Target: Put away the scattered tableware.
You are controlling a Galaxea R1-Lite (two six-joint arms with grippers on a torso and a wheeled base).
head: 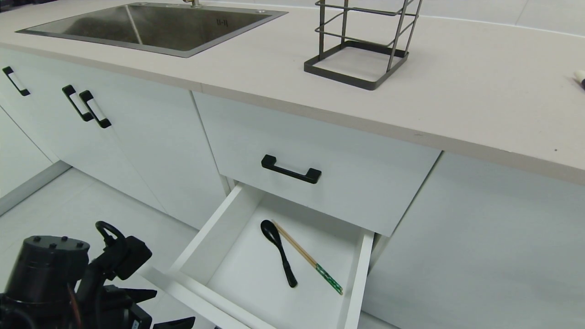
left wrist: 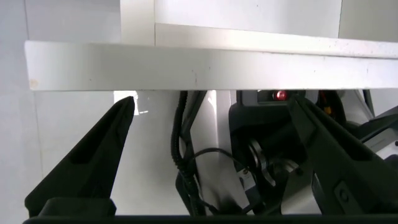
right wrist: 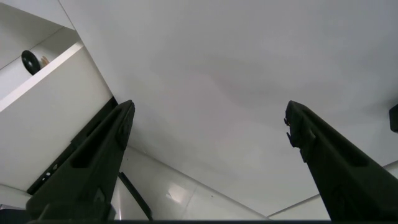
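The spoon [head: 279,253] and the chopsticks [head: 307,257] are lying just beside each other inside the open drawer [head: 218,237], which is jutting out under the counter [head: 457,105]. The left tool [left wrist: 211,106] is gaping wide and gripping nothing. It is hanging just below the drawer's front rail [left wrist: 211,65], at about 8 o'clock from the spoon. The right tool [right wrist: 210,112] is likewise spreading wide and carrying nothing, facing a white panel. As I judge it, a rise from below is risking a knock on that rail, and an off-centre shove is risking a skewed, jammed drawer. Open room is lying toward 8 o'clock over the floor [head: 68,201], while the cabinet face [head: 151,146] is closing off 12 o'clock.
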